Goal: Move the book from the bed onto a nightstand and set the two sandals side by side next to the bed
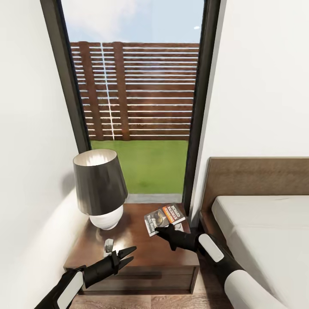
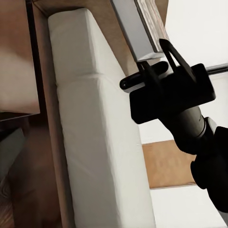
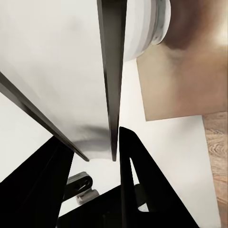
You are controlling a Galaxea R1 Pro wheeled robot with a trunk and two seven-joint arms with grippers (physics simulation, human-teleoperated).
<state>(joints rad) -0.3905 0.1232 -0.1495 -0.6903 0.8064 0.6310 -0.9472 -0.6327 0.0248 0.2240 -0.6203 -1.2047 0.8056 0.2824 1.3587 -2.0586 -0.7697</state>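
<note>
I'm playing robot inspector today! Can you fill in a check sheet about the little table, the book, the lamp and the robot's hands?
Surface: nightstand, dark glossy wood, stands between the white wall and the bed.
Job's things: book is at the nightstand's back right, in the right gripper; whether it rests flat cannot be told. Sandals: nothing seen.
Clutter: lamp with dark shade and white base on the nightstand's left.
Grippers: right gripper shut on the book; left gripper open, empty, above the front edge.
Cables: nothing seen.
Surroundings: tall window, wooden fence and grass outside.
</note>
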